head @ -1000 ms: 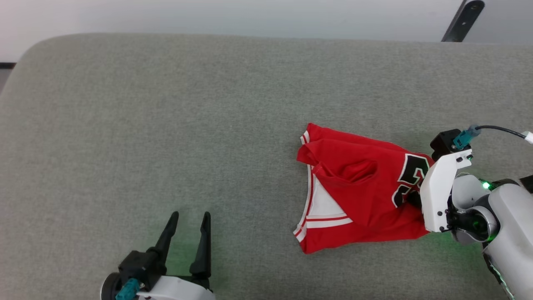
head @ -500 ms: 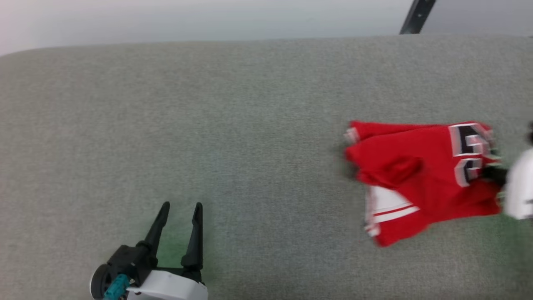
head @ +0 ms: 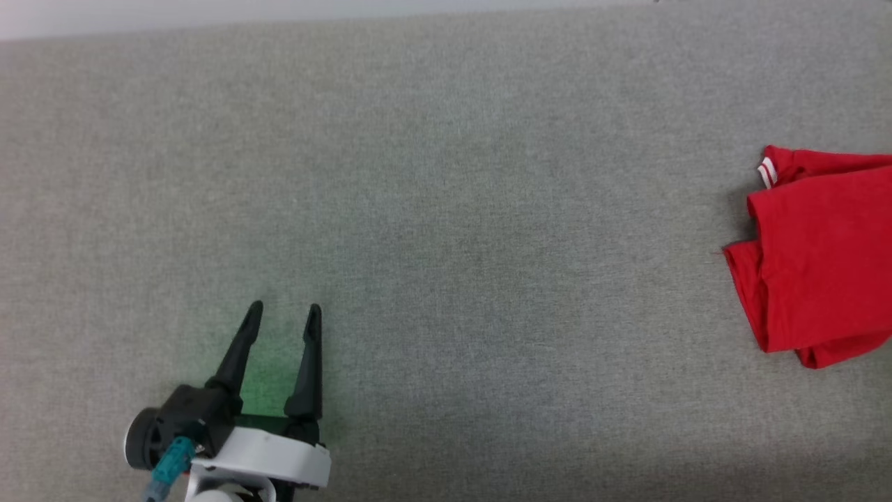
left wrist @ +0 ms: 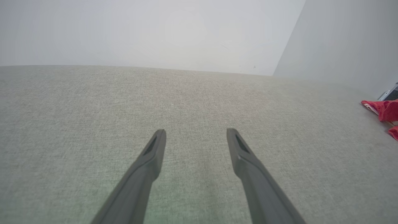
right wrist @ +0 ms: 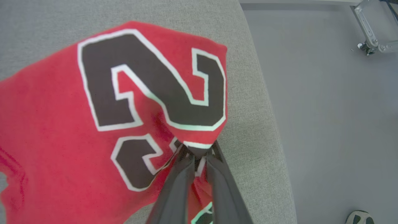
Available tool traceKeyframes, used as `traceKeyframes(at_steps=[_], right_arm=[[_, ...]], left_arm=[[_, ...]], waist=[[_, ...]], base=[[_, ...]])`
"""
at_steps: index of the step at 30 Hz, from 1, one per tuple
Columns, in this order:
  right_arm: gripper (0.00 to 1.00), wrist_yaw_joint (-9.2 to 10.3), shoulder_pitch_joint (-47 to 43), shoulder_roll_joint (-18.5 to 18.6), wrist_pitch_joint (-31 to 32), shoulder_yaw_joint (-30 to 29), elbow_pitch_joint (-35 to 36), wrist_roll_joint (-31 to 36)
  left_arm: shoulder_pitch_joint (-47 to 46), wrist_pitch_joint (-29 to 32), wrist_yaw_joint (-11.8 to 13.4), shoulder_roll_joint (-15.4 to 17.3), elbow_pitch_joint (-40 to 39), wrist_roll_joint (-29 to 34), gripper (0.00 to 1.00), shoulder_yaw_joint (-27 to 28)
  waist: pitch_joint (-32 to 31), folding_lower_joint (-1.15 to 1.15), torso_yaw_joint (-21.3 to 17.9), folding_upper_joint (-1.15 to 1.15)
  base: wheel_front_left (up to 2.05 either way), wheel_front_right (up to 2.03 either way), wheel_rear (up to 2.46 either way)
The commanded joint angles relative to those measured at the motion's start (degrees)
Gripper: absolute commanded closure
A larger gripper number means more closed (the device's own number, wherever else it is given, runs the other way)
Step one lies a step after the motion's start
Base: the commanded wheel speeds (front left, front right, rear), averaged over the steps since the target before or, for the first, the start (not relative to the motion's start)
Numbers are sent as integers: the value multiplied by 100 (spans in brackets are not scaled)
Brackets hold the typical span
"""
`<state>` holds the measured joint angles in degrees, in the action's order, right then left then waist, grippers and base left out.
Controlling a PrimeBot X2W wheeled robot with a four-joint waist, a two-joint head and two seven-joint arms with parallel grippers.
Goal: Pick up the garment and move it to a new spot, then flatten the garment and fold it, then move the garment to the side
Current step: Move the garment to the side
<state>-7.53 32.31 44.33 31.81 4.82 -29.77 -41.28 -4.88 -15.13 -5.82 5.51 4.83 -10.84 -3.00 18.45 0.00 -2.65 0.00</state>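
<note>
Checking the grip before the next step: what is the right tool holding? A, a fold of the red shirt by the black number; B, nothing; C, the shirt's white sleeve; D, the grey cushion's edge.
A: the right wrist view shows the right tool pinched shut on a fold of the red shirt beside the black number.

Garment [head: 822, 258] on surface [head: 446, 209], seemingly far right

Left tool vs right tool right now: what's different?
Left tool stands open, fingers spread; right tool is shut, pinching the red garment. Left tool holds nothing, over bare grey upholstery; right tool grips fabric beside the black numeral print, near the upholstery's edge. Both have two long dark fingers.
</note>
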Motion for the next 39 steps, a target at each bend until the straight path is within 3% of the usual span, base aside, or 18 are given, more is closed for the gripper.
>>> traceKeyframes(at_steps=[1, 11, 12, 13, 14, 15, 16, 21, 27, 39], right_arm=[[100, 9, 123, -193, -156, -104, -194, 144], [100, 9, 648, -610, -902, -197, -1319, 958], [93, 9, 688, -628, -972, -188, -1403, 1026], [54, 9, 716, -647, -1036, -196, -1486, 1085], [54, 9, 716, -647, -1036, -196, -1486, 1085], [7, 9, 746, -646, -1104, -210, -1568, 1151], [0, 9, 770, -639, -1161, -196, -1621, 1206], [0, 9, 753, -595, -1333, -131, -1744, 1295], [0, 9, 540, -719, -1577, 117, -1367, 1168], [0, 9, -519, -1606, -2593, 1118, 104, 1063]], left_arm=[[-104, 4, -30, 31, -27, 52, 0, 18], [-203, 4, -36, 89, -91, 168, 0, 66], [-202, 4, -27, 91, -90, 188, 0, 69], [-195, 3, -14, 90, -84, 196, 0, 74], [-195, 3, -14, 90, -84, 196, 0, 74], [-177, 4, -1, 93, -68, 199, 0, 84], [-154, 4, 0, 94, -49, 202, 0, 91], [-53, 3, -7, 64, 80, 203, 0, 82], [92, 3, -38, 67, 320, 156, 0, 70], [155, 4, -77, 246, 822, 50, 0, 211]], waist=[[178, 0, 32, 0], [406, 0, 113, 0], [396, 0, 115, 0], [370, 0, 114, 0], [370, 0, 114, 0], [337, 0, 108, 0], [289, 0, 100, 0], [-92, 0, 47, 0], [-681, 0, -49, 0], [-1486, 0, -29, 0]], base=[[0, 0, 0], [0, 0, 0], [0, 0, 0], [0, 0, 0], [0, 0, 0], [0, 0, 0], [0, 0, 0], [0, 0, 0], [0, 0, 0], [0, 0, 0]])
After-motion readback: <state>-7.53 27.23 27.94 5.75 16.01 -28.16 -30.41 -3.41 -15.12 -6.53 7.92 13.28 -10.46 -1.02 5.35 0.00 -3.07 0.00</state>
